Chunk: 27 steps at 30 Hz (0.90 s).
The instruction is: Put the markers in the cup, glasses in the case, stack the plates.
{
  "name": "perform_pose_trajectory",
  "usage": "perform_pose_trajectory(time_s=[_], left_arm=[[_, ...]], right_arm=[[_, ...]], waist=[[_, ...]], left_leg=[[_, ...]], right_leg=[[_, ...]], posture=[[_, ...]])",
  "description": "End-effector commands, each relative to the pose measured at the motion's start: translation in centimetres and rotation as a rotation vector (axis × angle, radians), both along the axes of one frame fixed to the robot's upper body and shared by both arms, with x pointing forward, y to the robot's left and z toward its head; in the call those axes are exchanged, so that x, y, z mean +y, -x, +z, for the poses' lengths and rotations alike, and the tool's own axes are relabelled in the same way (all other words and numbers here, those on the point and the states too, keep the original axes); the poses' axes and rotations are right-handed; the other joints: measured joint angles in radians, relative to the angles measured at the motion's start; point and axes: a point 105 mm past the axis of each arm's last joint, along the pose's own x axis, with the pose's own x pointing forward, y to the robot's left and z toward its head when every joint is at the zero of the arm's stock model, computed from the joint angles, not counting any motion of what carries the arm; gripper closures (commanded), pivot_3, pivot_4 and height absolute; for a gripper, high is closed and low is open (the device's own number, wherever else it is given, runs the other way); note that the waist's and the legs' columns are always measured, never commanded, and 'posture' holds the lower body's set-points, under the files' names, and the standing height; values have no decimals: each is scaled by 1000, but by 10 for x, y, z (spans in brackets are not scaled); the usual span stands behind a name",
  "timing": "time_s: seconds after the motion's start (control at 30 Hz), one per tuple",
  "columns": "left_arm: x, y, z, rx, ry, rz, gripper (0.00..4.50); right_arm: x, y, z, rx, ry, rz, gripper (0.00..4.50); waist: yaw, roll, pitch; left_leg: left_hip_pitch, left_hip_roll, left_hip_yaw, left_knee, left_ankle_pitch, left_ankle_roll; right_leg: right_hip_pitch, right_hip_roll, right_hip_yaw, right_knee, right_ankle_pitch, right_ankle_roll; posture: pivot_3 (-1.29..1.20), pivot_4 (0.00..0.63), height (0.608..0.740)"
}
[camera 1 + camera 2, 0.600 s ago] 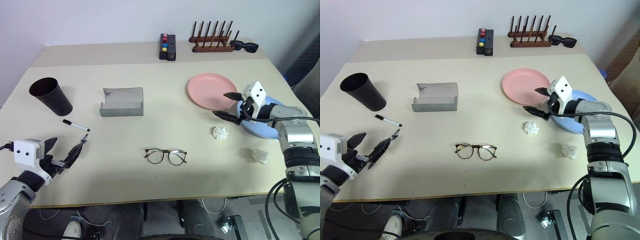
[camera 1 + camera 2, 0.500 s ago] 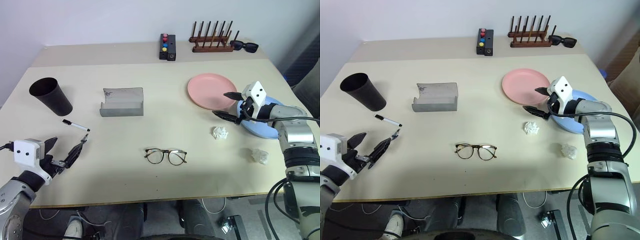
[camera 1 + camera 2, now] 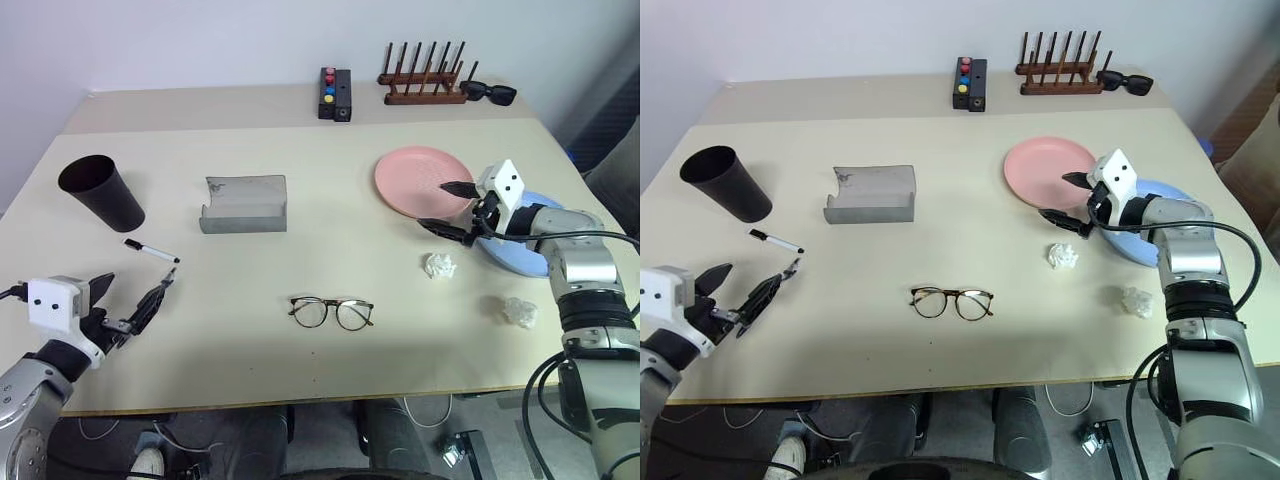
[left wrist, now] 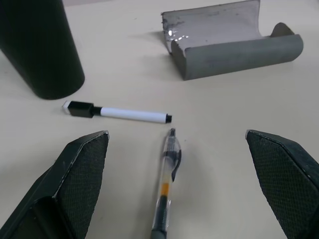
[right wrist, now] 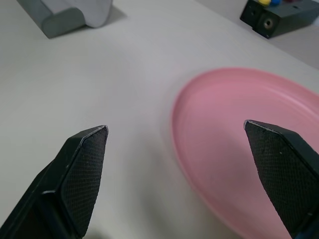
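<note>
None of the 3 jobs looks finished. On the surface [image 3: 300,380], 1 marker [image 3: 151,250] lies flat near the black cup [image 3: 100,192], not in it; a clear pen [image 4: 166,191] lies just beside the marker's tip, and whether it counts among the markers cannot be told. The cup stands upright at the left side, with nothing seen inside it.

The glasses [image 3: 332,312] rest folded near the front middle, well apart from the grey case [image 3: 244,204], which lies open farther back with nothing in it.

The 2 plates are not stacked: the pink plate [image 3: 420,180] sits flat on the right, and the blue plate [image 3: 525,250] lies just beside it toward the right edge, partly hidden behind the robot's right arm.

The right tool [image 3: 448,207] hovers at the near rim of the pink plate, its fingers spread wide and gripping nothing; the right wrist view shows the plate's edge between them, so the plates are probably the step in hand. The left tool [image 3: 128,305] waits low at the front left, fingers also wide apart and holding nothing, aimed toward the pen and marker.

2 crumpled paper scraps [image 3: 440,265] lie near the plates, and black sunglasses [image 3: 489,93] sit by a wooden rack [image 3: 422,78] at the back.
</note>
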Motion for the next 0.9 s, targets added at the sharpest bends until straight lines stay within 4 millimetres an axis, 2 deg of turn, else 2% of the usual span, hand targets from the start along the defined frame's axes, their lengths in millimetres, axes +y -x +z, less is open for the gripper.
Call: perform_pose_trajectory(time_s=[0.03,0.3,0.43,0.57,0.8,0.9], left_arm=[[-5,1,7,-31,-17,-19,0],[-9,-10,10,-13,-48,-40,0],[-7,-14,1,69,-93,-46,0],[-2,-18,-18,258,-138,-36,0],[-5,-30,-16,333,-75,1,0],[-8,-32,-25,415,-114,10,0]], right_arm=[[17,-1,23,-86,-4,58,28],[41,4,23,-104,-36,114,28],[50,10,23,-109,-47,135,28],[63,19,24,-110,-59,172,28],[83,41,28,-93,-69,246,28],[108,68,23,-23,-84,392,28]], waist=[[1,0,0],[4,0,0],[3,0,0],[1,0,0],[2,0,0],[1,0,0]], left_leg=[[0,0,0,0,0,0],[0,0,0,1,0,0],[0,0,0,0,0,0],[1,0,0,0,0,0],[1,0,-1,0,0,0],[1,0,-1,0,0,0]], right_leg=[[0,0,0,0,0,0],[0,0,0,1,0,0],[0,0,0,1,0,0],[0,0,0,2,0,0],[0,0,0,2,0,1],[0,0,0,2,0,1]], posture=[[0,150,739],[0,150,739],[0,150,739],[0,150,739],[0,150,739],[0,150,739]])
